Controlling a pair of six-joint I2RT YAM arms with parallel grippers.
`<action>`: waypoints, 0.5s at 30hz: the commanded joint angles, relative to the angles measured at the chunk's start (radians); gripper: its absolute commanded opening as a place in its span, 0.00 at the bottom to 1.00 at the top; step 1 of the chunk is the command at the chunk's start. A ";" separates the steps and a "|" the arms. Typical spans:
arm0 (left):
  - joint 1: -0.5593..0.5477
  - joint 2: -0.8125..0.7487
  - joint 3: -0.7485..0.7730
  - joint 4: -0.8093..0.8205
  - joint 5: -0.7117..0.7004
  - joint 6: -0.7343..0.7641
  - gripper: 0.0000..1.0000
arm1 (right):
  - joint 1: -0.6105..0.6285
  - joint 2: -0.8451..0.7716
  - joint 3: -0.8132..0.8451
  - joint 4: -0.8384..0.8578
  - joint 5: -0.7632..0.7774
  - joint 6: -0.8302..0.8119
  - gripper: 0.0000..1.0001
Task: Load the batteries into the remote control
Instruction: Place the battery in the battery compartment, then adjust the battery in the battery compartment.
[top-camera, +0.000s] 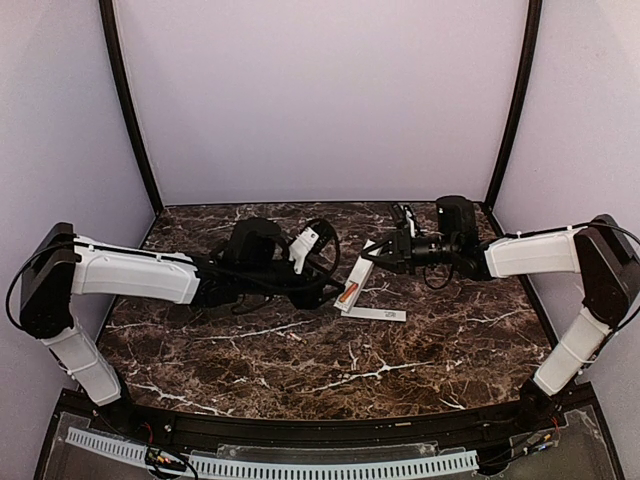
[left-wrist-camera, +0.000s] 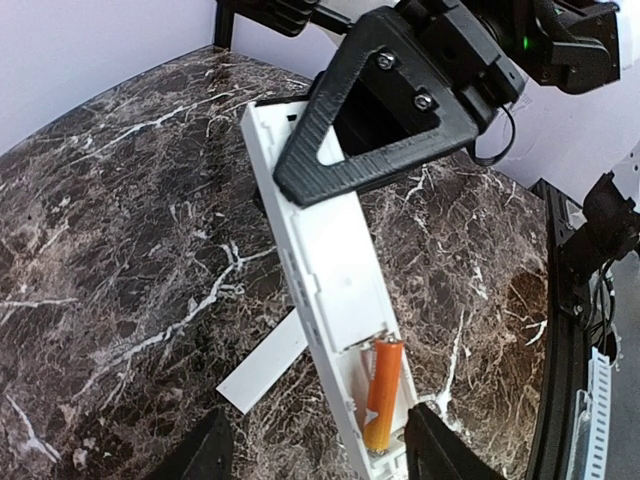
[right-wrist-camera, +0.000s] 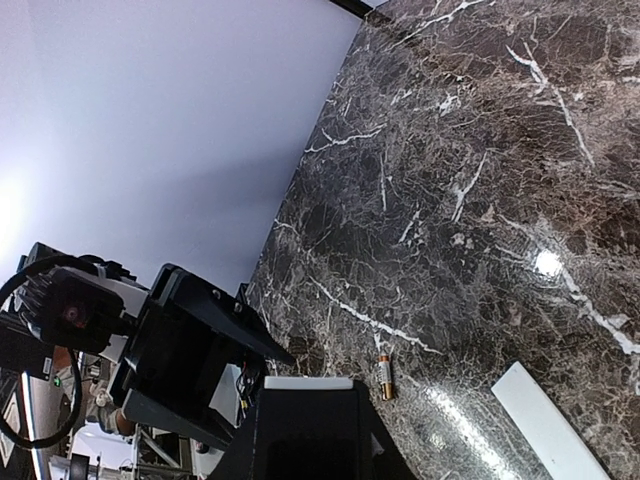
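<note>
The white remote control (top-camera: 351, 288) is held tilted, its low end above the table and its recess facing up. One orange battery (left-wrist-camera: 383, 395) lies in the recess at the low end; it also shows in the top view (top-camera: 347, 293). My right gripper (top-camera: 377, 254) is shut on the remote's upper end, its black finger (left-wrist-camera: 380, 110) lying across it. My left gripper (left-wrist-camera: 320, 425) is open, its fingertips (left-wrist-camera: 207, 448) on either side of the remote's low end. A second battery (right-wrist-camera: 385, 376) lies loose on the table beside the remote's end (right-wrist-camera: 308, 383).
The flat white cover strip (top-camera: 381, 314) lies on the marble just under and to the right of the remote, also in the left wrist view (left-wrist-camera: 263, 366) and the right wrist view (right-wrist-camera: 552, 432). Pale walls close the back and sides.
</note>
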 joint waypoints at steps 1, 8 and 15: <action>0.010 -0.025 0.009 -0.008 0.070 -0.012 0.63 | 0.000 0.000 0.032 -0.026 0.012 -0.039 0.00; 0.007 0.035 0.068 -0.053 0.114 0.006 0.67 | 0.005 0.003 0.047 -0.054 0.027 -0.048 0.00; -0.012 0.096 0.145 -0.140 0.071 0.054 0.63 | 0.009 0.016 0.055 -0.080 0.048 -0.038 0.00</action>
